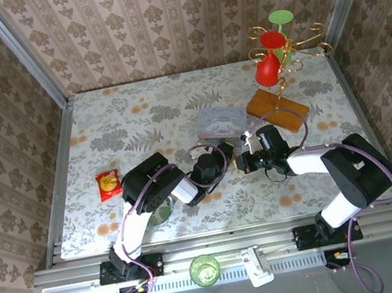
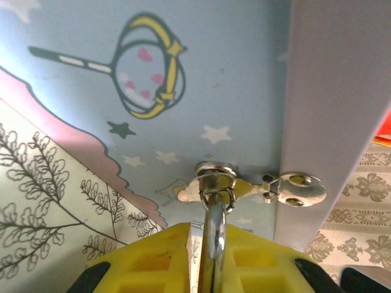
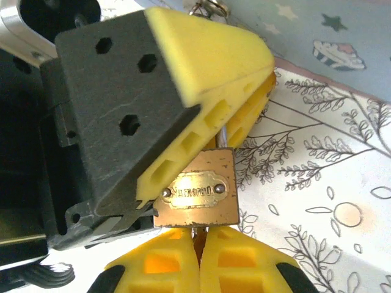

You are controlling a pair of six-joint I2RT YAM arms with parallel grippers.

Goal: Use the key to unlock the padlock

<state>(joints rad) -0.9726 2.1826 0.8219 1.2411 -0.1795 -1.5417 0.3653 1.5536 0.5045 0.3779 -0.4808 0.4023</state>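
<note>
Two robot arms meet at the middle of a floral-patterned table (image 3: pixel 330 183), working on a tiny brass padlock (image 3: pixel 195 195) that hangs from the latch (image 2: pixel 215 174) of a pale blue cartoon tin (image 2: pixel 232 73). The left gripper (image 2: pixel 211 244) has its yellow fingers pressed together on the padlock's thin silvery shackle (image 2: pixel 214 213), which rises from between them and passes through the latch ring on the tin's front edge. In the right wrist view the brass body sits just below that grip, its engraved plate facing the camera. The right gripper (image 3: pixel 198 241) is directly under the body, touching or nearly touching its lower edge, with its two yellow fingers closed tight against each other. A thin dark sliver shows in the seam between them, but it is too hidden to say whether this is the key. Judging from this layout, the step in hand is the key work at the keyhole in the bottom of the body — one arm steadies the lock while the other works from beneath. The next move probably calls for the left gripper to open and let go of the shackle — and then for the right gripper to open too.
</note>
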